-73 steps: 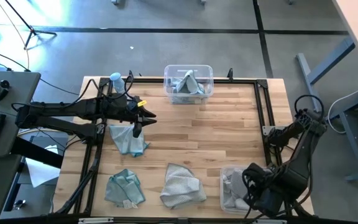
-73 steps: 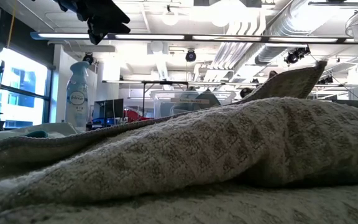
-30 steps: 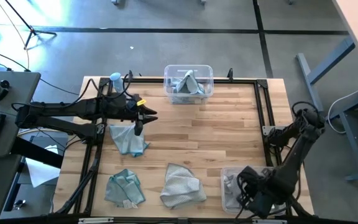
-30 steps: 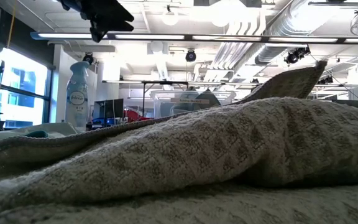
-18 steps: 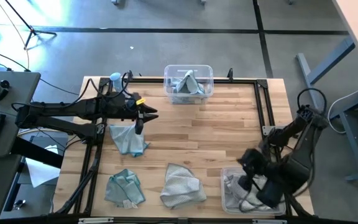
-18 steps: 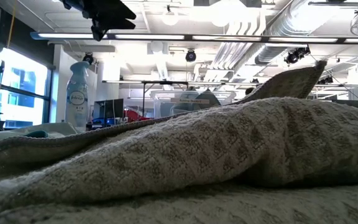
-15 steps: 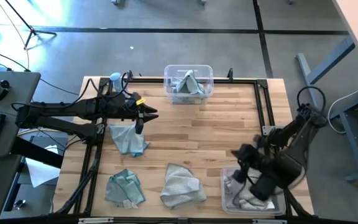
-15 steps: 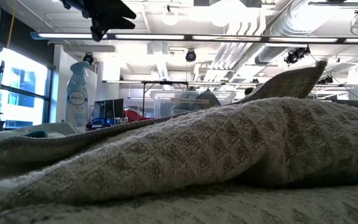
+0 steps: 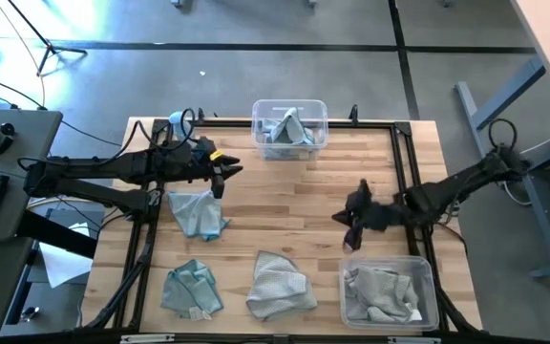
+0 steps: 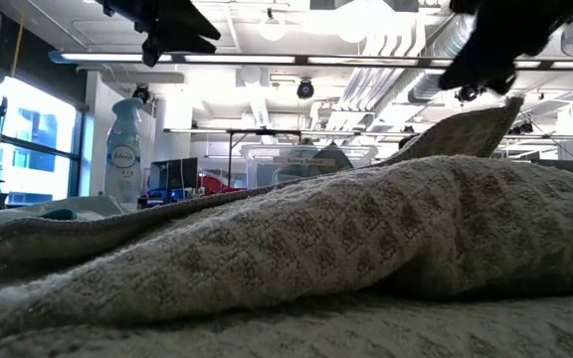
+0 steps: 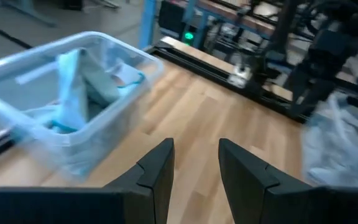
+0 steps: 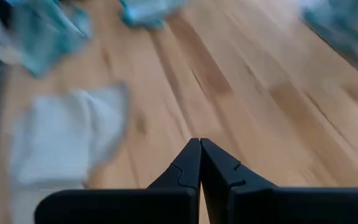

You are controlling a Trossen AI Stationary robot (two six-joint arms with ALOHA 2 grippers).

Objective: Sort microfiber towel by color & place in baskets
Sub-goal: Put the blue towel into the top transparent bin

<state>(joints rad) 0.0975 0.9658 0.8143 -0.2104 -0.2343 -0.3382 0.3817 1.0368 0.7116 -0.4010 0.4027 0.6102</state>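
Three cloths lie flat on the wooden table in the high view: a teal towel [image 9: 197, 212], a second teal towel [image 9: 191, 289] and a pale grey towel [image 9: 280, 285]. The far basket [image 9: 289, 126] holds teal cloths. The near right basket [image 9: 387, 291] holds grey cloths. My left gripper [image 9: 220, 182] hovers open just beyond the first teal towel, its fingers [image 11: 154, 174] apart in the left wrist view. My right gripper [image 9: 349, 232] is shut [image 12: 199, 146] and hangs over bare wood beyond the near right basket.
A spray bottle [image 9: 177, 122] stands at the table's far left corner, behind my left arm. A black frame [image 9: 404, 172] runs along the table's edges. In the low view the grey towel [image 10: 316, 259] fills the foreground. Bare wood lies in the table's middle.
My right gripper has moved away from above the near right basket and swung toward the far edge and the table's middle, the arm stretching out level. The grey cloths stay in that basket. My left gripper has barely moved.
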